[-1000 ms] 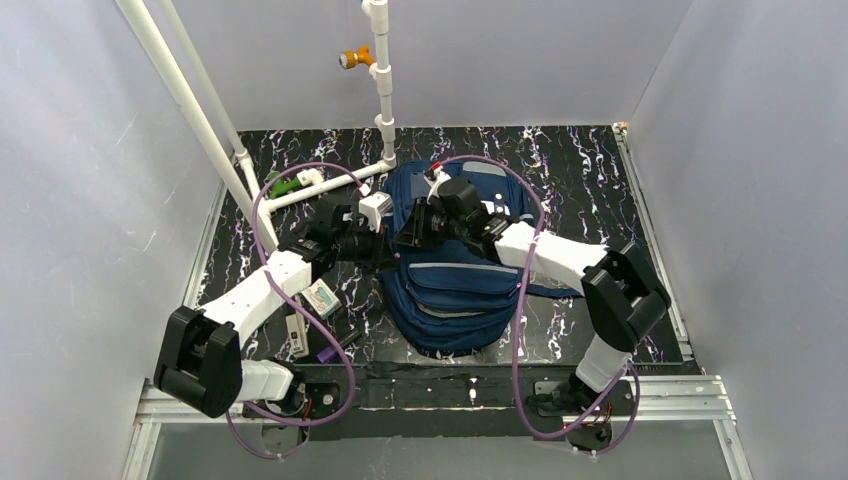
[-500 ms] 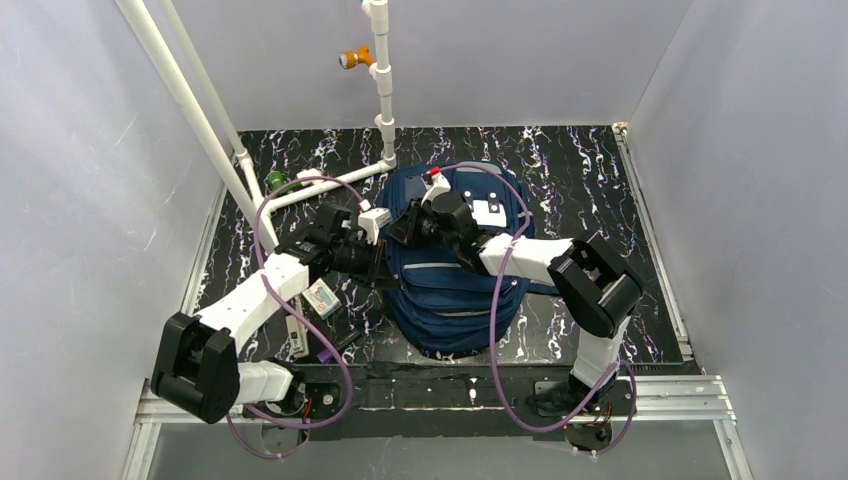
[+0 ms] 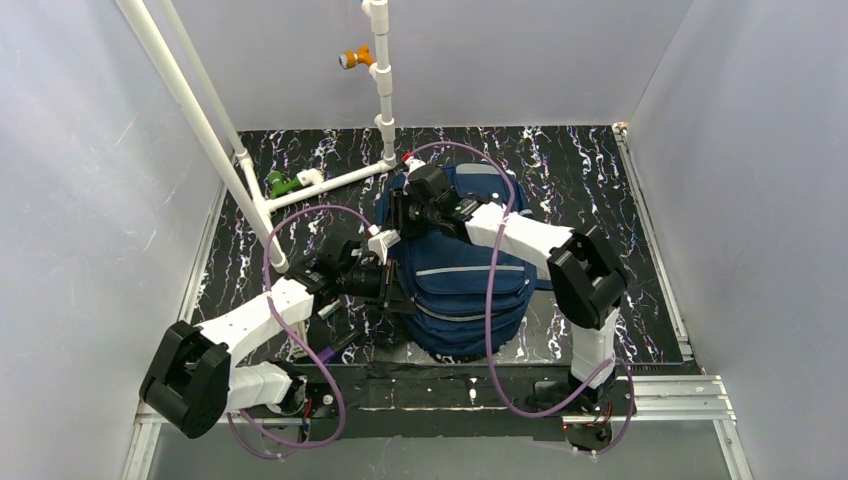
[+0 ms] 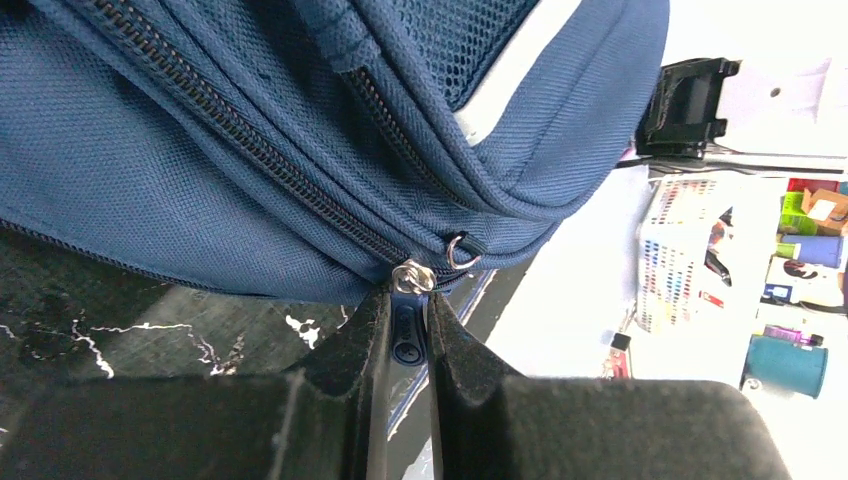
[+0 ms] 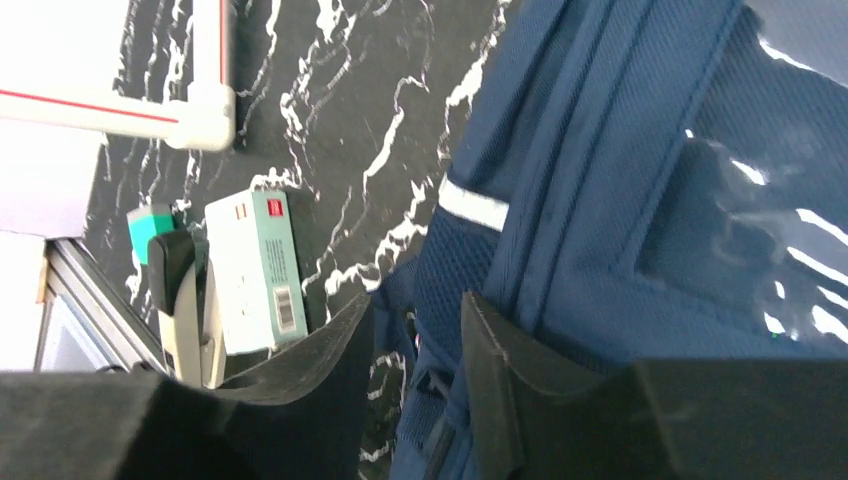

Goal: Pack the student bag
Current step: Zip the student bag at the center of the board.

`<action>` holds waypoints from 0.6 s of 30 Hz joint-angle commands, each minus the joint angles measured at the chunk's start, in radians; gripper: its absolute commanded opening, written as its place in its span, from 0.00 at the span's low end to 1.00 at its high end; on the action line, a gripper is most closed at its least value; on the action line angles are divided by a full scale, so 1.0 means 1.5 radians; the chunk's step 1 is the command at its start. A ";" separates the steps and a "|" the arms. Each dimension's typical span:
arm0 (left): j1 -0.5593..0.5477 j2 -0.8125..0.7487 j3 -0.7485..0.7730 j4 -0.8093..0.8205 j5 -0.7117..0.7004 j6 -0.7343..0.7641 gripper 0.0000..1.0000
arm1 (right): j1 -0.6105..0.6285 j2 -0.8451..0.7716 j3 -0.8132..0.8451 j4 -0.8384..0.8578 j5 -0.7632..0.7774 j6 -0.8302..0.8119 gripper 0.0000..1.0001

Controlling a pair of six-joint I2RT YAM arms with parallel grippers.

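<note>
navy student bag [image 3: 460,285], l hand [image 4: 408,300] pinching zip pull [image 4: 411,275], r hand [image 5: 417,308] narrow, grip unclear, teal box [image 5: 255,270] beside

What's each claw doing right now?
Left claw: closed on the zip pull.
Right claw: around the bag edge; grip cannot be told.

The desk [image 3: 590,170] is black with white marbled veins, and the bag [image 3: 465,285] lies flat on its middle, one end toward the near edge. At the far left a white pipe [image 3: 330,183] rests slantwise on the top, with a green piece [image 3: 278,185] just beside its left end. Left of the bag lie a pale green and white box [image 5: 258,270] with a barcode, a grey stapler-like tool [image 5: 185,310] just beside it, and a small teal thing [image 5: 150,222] near both.
</note>
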 commanded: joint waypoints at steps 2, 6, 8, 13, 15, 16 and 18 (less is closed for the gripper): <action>-0.017 -0.032 -0.001 -0.020 0.034 -0.049 0.15 | -0.017 -0.135 -0.013 -0.199 0.074 -0.098 0.59; -0.017 -0.020 -0.007 0.007 0.031 -0.073 0.28 | -0.010 -0.287 -0.143 -0.225 0.085 -0.072 0.70; -0.017 -0.011 -0.011 0.027 0.038 -0.086 0.35 | 0.007 -0.371 -0.212 -0.238 0.140 -0.064 0.73; -0.017 -0.049 -0.039 0.076 0.061 -0.109 0.59 | 0.065 -0.464 -0.251 -0.360 0.250 -0.074 0.77; -0.015 -0.084 -0.034 0.033 0.042 -0.097 0.62 | 0.100 -0.483 -0.251 -0.366 0.257 -0.047 0.78; -0.015 -0.101 -0.029 0.013 0.036 -0.091 0.63 | 0.120 -0.488 -0.250 -0.363 0.260 -0.027 0.78; -0.013 -0.143 -0.004 -0.051 0.007 -0.062 0.63 | 0.178 -0.499 -0.254 -0.348 0.294 0.018 0.78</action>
